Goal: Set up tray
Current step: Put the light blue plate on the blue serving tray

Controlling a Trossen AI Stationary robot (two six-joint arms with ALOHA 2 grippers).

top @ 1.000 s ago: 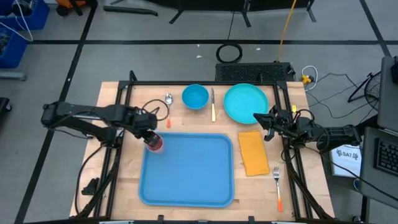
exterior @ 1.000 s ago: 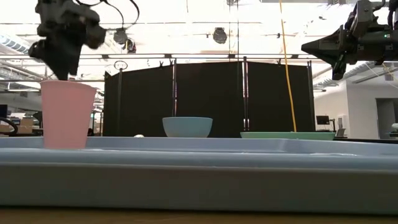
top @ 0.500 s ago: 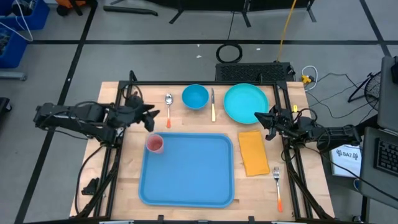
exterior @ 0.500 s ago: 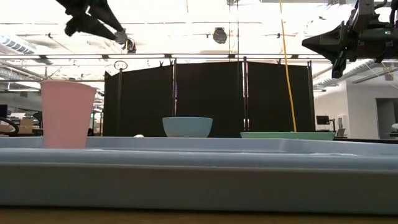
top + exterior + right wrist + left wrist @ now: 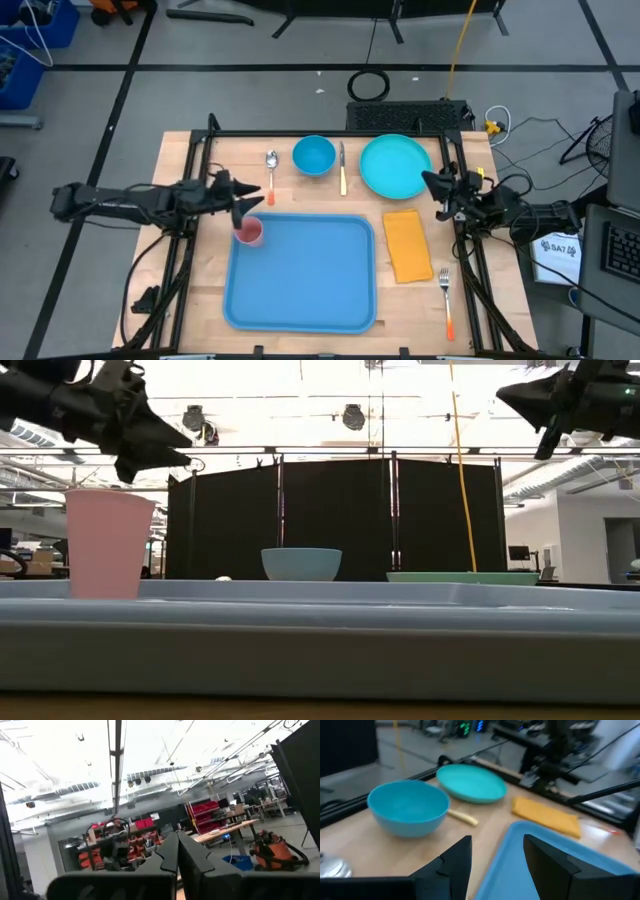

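The light-blue tray point(image 5: 300, 272) lies flat at the table's near middle and fills the low view's foreground point(image 5: 320, 635). A pink cup point(image 5: 249, 232) stands upright on its base in the tray's far-left corner point(image 5: 105, 543). My left gripper point(image 5: 250, 202) hovers above the table just beyond the cup, pointing toward the table's right. It is open, with nothing between the fingers point(image 5: 497, 865). My right gripper point(image 5: 432, 184) is raised at the teal plate's right rim, shut and empty point(image 5: 175, 845).
Along the far edge lie a spoon point(image 5: 271, 165), a blue bowl point(image 5: 314, 155), a yellow-handled knife point(image 5: 342, 168) and a teal plate point(image 5: 396, 166). An orange-yellow napkin point(image 5: 407, 244) and an orange-handled fork point(image 5: 447, 300) lie right of the tray. A black frame borders the table.
My left gripper has come away from the pink cup, risen and moved slightly toward the table's far side, then levelled out pointing right. The cup stays upright where it stood. My right gripper has shifted slightly toward the far edge and risen a little.
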